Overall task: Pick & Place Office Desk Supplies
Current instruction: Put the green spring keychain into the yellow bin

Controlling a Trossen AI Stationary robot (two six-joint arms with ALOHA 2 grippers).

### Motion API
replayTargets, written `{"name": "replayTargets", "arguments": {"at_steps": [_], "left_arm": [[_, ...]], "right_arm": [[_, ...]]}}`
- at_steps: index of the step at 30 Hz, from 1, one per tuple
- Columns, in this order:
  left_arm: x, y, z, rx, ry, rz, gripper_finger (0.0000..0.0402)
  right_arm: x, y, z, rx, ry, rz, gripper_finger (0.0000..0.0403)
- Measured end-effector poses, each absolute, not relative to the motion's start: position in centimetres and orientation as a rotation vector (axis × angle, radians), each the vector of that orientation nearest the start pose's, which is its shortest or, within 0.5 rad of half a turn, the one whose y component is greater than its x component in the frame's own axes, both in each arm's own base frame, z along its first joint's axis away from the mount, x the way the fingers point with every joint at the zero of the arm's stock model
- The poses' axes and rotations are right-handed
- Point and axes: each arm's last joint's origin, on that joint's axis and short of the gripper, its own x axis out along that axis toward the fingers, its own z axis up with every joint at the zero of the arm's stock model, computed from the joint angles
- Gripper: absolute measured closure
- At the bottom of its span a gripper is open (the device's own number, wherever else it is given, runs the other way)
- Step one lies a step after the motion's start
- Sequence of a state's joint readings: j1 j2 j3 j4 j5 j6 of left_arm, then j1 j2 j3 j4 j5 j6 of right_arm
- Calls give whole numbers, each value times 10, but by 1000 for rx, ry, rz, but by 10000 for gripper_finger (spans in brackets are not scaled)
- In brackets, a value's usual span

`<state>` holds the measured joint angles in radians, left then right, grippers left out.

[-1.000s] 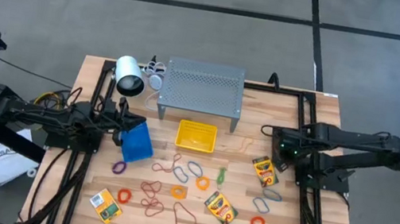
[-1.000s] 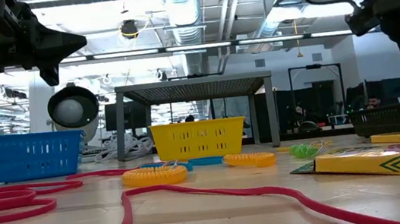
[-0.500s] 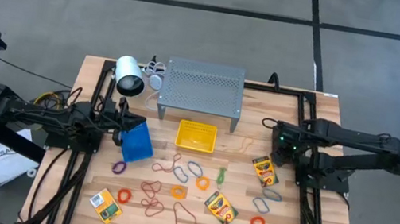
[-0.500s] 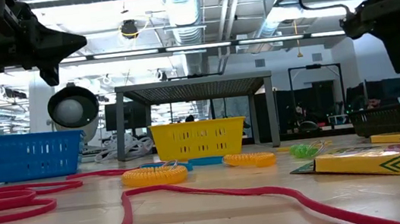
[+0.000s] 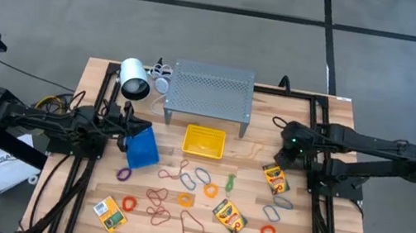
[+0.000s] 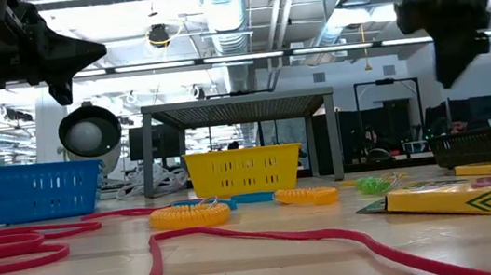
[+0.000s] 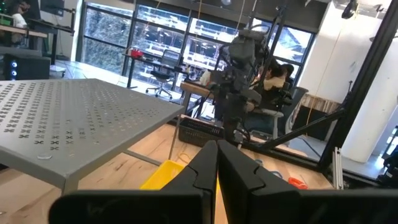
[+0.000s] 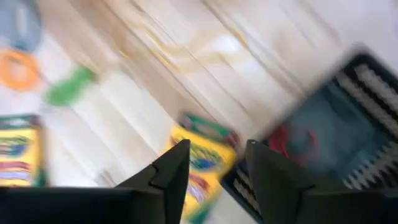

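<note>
Left gripper [image 5: 132, 129] hangs above the table's left side, over the blue bin [image 5: 142, 147]; its fingers [image 7: 239, 177] are pressed together, nothing between them.

Near the front left corner of the table [image 5: 95, 86] lies one crayon box [image 5: 110, 212], an orange band [image 5: 129, 203] just beside it. A purple band [image 5: 123, 174] sits in front of the blue bin.

Mid-table: grey perforated shelf [image 5: 210, 92] toward the back edge, yellow bin [image 5: 204, 141] just in front of it. In front of the yellow bin, a scatter of rubber-band loops [image 5: 196, 179] in several colours; a red loop [image 5: 193, 230] near the front edge. A second crayon box [image 5: 229, 216] lies right of centre.

Right gripper [image 5: 288, 153] hovers over the right side, fingers [image 8: 171, 171] spread with a clear gap, holding nothing. Beneath it lies a third crayon box [image 8: 200, 160], touching a black bin [image 8: 339, 134] with something red inside. More bands [image 5: 271, 213] lie toward the front right corner.
</note>
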<state>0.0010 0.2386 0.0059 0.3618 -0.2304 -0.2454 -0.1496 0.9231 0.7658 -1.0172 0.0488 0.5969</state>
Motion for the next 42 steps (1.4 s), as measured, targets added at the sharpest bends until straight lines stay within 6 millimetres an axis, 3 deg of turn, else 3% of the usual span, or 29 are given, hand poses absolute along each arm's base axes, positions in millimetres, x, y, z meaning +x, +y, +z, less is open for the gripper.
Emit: {"name": "replayTargets", "arguments": {"at_steps": [13, 31, 42], "left_arm": [[111, 7, 181, -288, -166, 212, 394], [114, 7, 178, -308, -142, 222, 394], [116, 7, 176, -407, -129, 220, 394]], "right_arm": [[173, -15, 272, 556, 749, -156, 294], [232, 16, 238, 85, 913, 199, 296], [277, 21, 211, -59, 1055, 325, 293]]}}
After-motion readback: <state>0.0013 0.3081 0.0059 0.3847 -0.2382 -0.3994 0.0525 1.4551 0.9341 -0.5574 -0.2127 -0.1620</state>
